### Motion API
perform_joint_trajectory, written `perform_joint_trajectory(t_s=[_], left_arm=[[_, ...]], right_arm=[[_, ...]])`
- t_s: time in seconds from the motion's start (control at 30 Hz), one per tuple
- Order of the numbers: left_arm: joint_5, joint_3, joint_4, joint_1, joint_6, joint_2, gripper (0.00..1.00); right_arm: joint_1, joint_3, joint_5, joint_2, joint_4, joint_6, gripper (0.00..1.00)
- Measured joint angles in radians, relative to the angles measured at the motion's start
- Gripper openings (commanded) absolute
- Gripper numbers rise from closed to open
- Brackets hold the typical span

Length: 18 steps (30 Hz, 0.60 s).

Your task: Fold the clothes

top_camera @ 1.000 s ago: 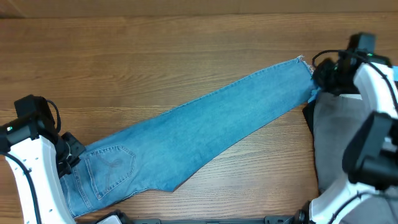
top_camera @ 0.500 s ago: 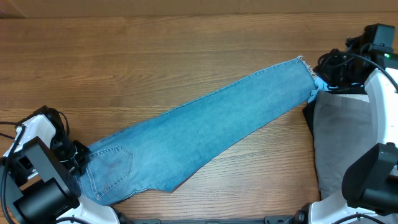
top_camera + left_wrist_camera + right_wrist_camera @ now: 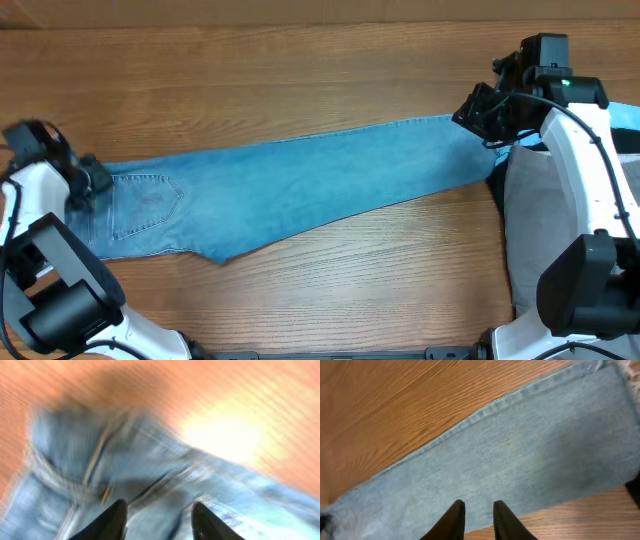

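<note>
The jeans point(image 3: 300, 190) lie stretched across the bench point(image 3: 300, 70), waistband at my left pincer point(image 3: 159, 506), hem end by my right pincer point(image 3: 477, 504). Neither grips denim; both are open.

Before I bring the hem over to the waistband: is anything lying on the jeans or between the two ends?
Nothing visible. The jeans lie flat and bare from the left gripper at the waistband to the right gripper at the hem. The grey garment lies beyond the hem end, outside that path.
</note>
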State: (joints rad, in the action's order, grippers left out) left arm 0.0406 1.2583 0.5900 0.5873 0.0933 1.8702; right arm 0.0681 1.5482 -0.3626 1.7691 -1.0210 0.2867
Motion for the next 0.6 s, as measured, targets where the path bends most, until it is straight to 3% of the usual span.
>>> perform_joint_trajectory(t_s=[0.07, 0.13, 0.23, 0.37, 0.47, 0.6], left_arm=[[0.028, 0.164, 0.171, -0.005, -0.031, 0.005, 0.50], [0.014, 0.333, 0.357, -0.010, -0.030, 0.003, 0.37], [-0.056, 0.377, 0.468, -0.010, 0.004, -0.005, 0.28], [-0.221, 0.187, 0.423, -0.009, 0.097, -0.006, 0.13], [-0.348, 0.005, 0.392, 0.035, 0.209, 0.003, 0.11], [-0.406, -0.092, 0.344, 0.151, 0.285, 0.004, 0.11]], right_arm=[[-0.010, -0.005, 0.000, 0.000, 0.007, 0.000, 0.20], [-0.018, -0.029, 0.000, 0.003, 0.024, 0.000, 0.19], [-0.039, -0.115, 0.000, 0.017, 0.072, 0.001, 0.20], [-0.070, -0.204, 0.001, 0.027, 0.106, 0.001, 0.19], [-0.071, -0.215, 0.000, 0.027, 0.111, 0.001, 0.19], [-0.072, -0.215, 0.000, 0.027, 0.121, 0.001, 0.20]])
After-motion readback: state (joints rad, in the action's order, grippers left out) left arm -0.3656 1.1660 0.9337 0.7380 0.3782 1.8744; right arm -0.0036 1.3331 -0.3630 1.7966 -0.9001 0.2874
